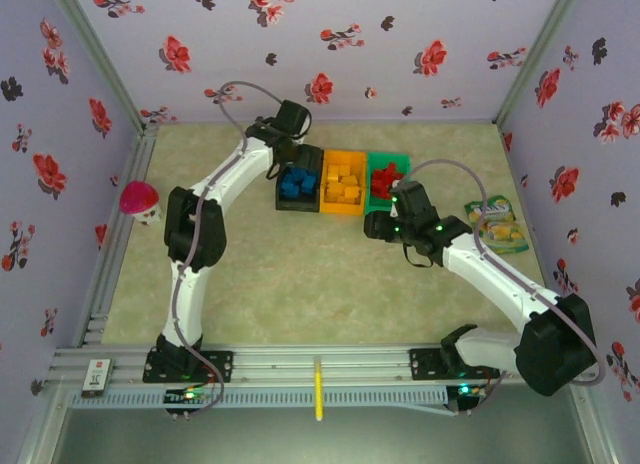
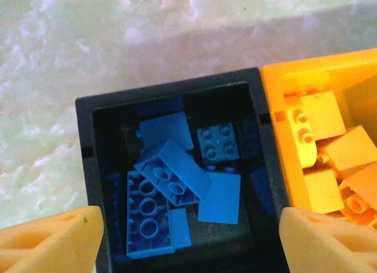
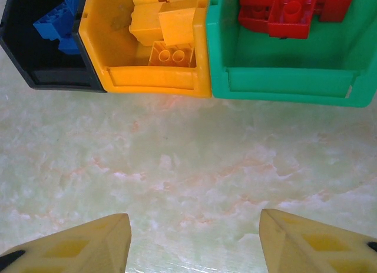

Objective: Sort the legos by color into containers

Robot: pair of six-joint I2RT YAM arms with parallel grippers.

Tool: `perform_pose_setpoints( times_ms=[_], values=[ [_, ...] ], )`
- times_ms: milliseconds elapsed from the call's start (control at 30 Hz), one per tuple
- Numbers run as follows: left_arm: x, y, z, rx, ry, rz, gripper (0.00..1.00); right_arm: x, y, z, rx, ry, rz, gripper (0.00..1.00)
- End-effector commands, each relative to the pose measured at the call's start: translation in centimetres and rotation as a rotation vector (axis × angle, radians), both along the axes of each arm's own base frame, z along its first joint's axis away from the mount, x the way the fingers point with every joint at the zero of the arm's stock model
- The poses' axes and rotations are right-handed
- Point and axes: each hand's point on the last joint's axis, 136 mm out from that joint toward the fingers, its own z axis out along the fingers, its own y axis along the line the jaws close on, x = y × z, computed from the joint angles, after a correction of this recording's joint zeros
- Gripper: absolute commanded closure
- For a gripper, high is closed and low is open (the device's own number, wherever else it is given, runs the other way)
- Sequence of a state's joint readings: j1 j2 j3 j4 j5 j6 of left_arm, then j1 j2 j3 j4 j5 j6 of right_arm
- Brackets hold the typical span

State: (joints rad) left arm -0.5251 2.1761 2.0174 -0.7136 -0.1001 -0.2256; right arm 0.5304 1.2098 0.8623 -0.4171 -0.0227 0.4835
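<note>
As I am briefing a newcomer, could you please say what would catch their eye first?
Three bins sit in a row far across the table: the black bin holds blue bricks, the orange bin orange-yellow bricks, the green bin red bricks. The open left gripper hangs over the black bin. A pink-topped toy stands far left.

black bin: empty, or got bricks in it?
Not empty. The black bin holds a loose pile of blue legos, several overlapping, all below its rim.
</note>
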Motion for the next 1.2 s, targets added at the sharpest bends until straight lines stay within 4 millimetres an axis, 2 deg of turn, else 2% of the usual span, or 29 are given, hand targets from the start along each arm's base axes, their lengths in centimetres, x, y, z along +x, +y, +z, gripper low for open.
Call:
perform_pose_setpoints(
  times_ms=[0,167,400,533,800,1000,1033,1067,1167],
  values=[
    [-0.9,1.0,4.7,-0.038,-0.071,0.002,0.22,-0.2,0.0,-0.3,0.002,0.004,-0.018,0.4],
    [-2.1,1.9,7.3,-0.055,-0.124,0.012,0.2,-0.2,0.0,-0.1,0.004,-0.006,-0.018,0.38],
    [-2.9,3.7,12.0,-0.041,-0.231,0.032,0.13,-0.4,-0.2,0.1,0.001,-0.025,-0.02,0.35],
    [-3.4,4.6,13.8,-0.018,-0.26,0.026,0.1,-0.4,-0.1,0.0,0.006,-0.027,-0.021,0.33],
    [-4.9,6.0,16.4,0.001,-0.315,0.025,0.02,-0.3,0.2,0.4,0.023,-0.046,-0.002,0.23],
    [-6.1,7.9,17.4,0.061,-0.343,0.049,0.0,-0.1,-0.7,2.3,-0.004,-0.105,-0.012,0.13],
    [-6.4,8.5,17.6,0.074,-0.349,0.06,0.0,0.0,-0.9,2.7,-0.014,-0.116,-0.016,0.03],
    [-6.6,8.9,17.7,0.087,-0.353,0.069,0.0,0.1,-1.2,3.0,-0.024,-0.122,-0.022,0.01],
    [-7.7,10.7,18.1,0.135,-0.348,0.116,0.0,0.4,-2.3,4.1,-0.058,-0.146,-0.054,0.0]
  ],
)
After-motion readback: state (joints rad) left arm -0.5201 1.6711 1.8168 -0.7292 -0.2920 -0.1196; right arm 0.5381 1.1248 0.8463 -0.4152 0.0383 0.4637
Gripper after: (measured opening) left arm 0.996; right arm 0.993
